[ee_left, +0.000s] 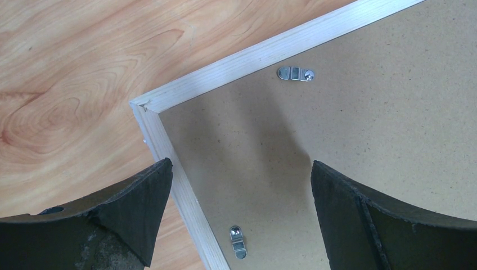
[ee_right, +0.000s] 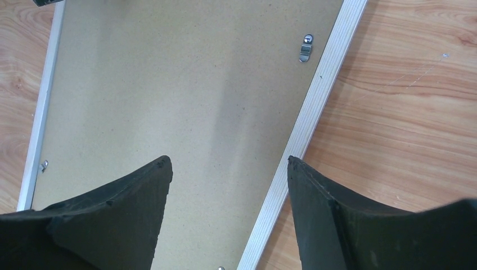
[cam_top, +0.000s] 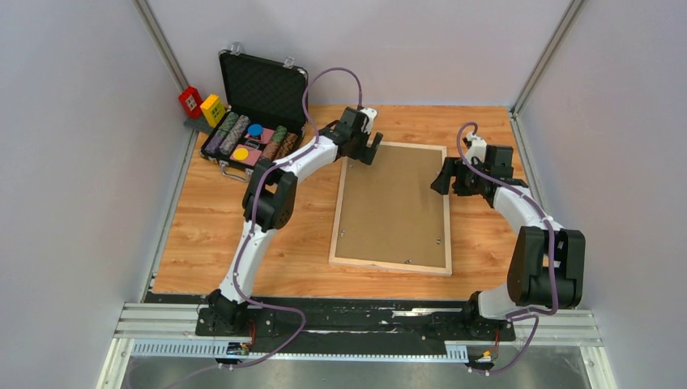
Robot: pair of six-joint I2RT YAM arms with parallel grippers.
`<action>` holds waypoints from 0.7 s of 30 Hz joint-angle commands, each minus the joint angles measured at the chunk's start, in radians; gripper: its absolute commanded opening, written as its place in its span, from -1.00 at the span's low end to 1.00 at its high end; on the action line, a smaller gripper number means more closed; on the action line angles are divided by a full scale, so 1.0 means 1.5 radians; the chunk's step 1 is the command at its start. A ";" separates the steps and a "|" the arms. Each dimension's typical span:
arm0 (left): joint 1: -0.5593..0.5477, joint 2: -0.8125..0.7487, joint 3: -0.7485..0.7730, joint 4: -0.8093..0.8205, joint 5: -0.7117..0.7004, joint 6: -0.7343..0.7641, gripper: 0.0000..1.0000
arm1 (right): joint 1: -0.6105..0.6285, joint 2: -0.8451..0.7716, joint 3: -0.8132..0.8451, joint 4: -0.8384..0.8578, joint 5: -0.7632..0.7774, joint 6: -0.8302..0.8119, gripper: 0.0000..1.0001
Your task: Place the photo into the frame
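Observation:
The pale wood frame lies face down in the middle of the table. A brown backing board fills it, and small metal clips sit along its edges. The photo is hidden. My left gripper hovers open over the frame's far left corner, and in the left wrist view the left gripper has nothing between its fingers. My right gripper hangs open at the frame's right rail. In the right wrist view the right gripper straddles board and rail and is empty.
An open black case with foam lining and poker chips stands at the back left. A red block and a yellow block sit beside it. Grey walls close in the table on three sides.

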 commanded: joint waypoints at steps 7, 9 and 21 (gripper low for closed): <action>0.013 0.015 0.025 -0.009 0.079 -0.043 1.00 | -0.007 0.005 -0.006 0.008 -0.014 -0.005 0.46; 0.016 0.016 0.024 -0.009 0.095 -0.050 1.00 | -0.008 0.007 -0.006 0.008 -0.015 -0.005 0.46; 0.019 0.019 0.014 0.009 0.194 -0.065 1.00 | -0.011 0.012 -0.006 0.009 -0.015 -0.005 0.45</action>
